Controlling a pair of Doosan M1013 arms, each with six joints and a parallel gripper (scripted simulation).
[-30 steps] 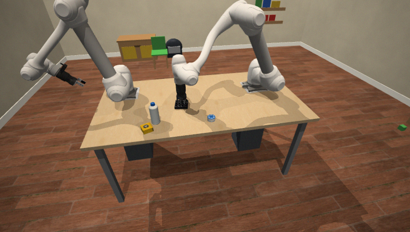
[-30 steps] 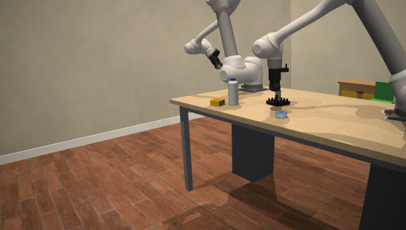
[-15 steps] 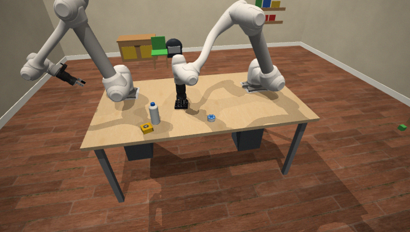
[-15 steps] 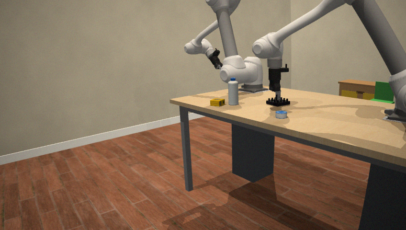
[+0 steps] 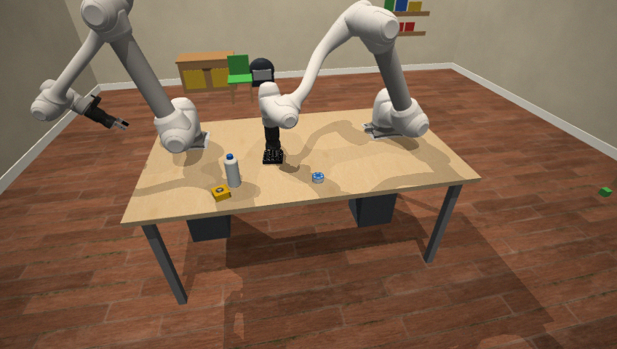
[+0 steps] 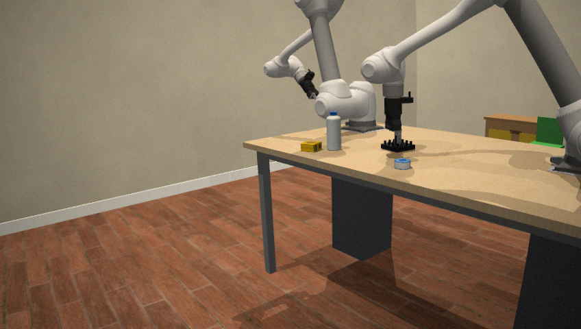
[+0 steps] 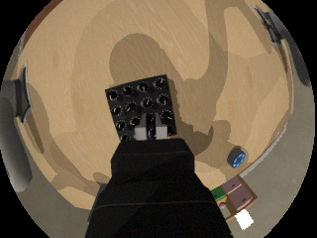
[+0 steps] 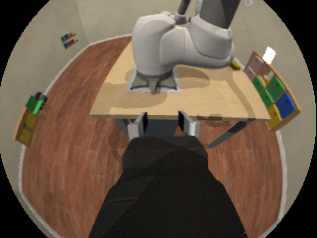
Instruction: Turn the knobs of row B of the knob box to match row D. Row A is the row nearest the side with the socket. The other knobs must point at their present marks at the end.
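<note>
Probably turning row B: at the knob box [image 5: 272,162] [image 6: 397,149] [image 7: 137,97], inward from the worktop's [image 5: 389,158] [image 6: 456,166] [image 7: 74,99] [image 8: 111,101] edges, with left pincer [image 5: 273,151] [image 6: 398,140] [image 7: 151,130] narrowly spaced around a knob [image 7: 152,130], grip unclear, right pincer [image 5: 122,125] [image 6: 313,96] [image 8: 163,124] wide apart; next, twist without brushing neighbours.

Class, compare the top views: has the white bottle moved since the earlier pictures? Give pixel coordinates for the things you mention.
No. The white bottle [image 5: 232,172] [image 6: 334,133] stands in the same spot behind the yellow box [image 5: 221,193] [image 6: 310,146] in the top view.
</note>
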